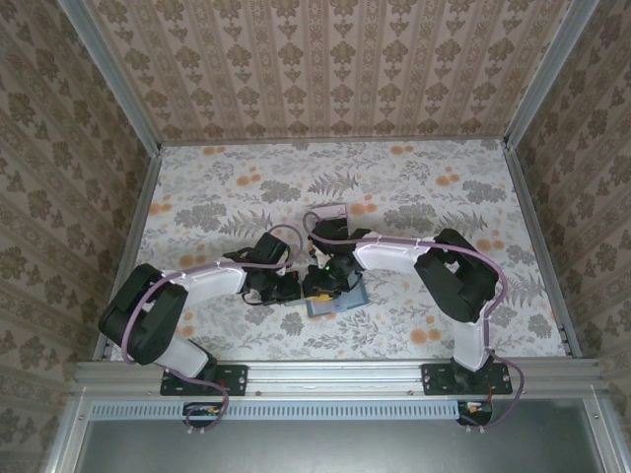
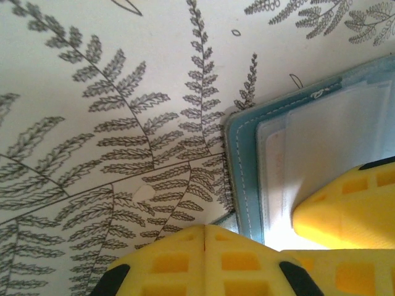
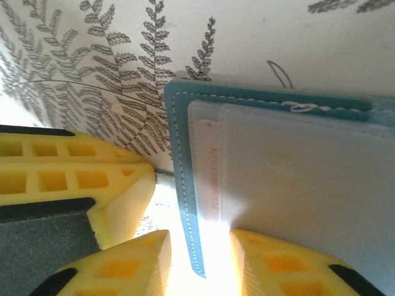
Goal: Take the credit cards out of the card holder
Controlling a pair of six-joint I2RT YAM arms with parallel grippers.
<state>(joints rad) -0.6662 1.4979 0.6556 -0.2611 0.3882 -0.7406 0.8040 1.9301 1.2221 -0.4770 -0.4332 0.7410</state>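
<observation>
The teal-blue card holder [image 1: 342,304] lies open on the floral table, between the two arms. Its stitched edge [image 2: 241,172] runs past my left gripper [image 2: 203,229], which is shut, its tips pinching a thin, pale piece beside the holder's left edge. A pale credit card [image 3: 209,176] with red print sits under a clear pocket in the card holder [image 3: 182,185]. My right gripper [image 3: 200,250] is open, its jaws standing either side of the holder's stitched edge and the card's end, with a gap showing. Another pale card [image 1: 328,211] lies flat on the table beyond both grippers.
The table top [image 1: 217,207] is a fern and flower print, fenced by metal rails and patterned walls. Both wrists crowd together at the table's middle; the left gripper's yellow fingers [image 3: 80,179] sit just left of the right gripper's.
</observation>
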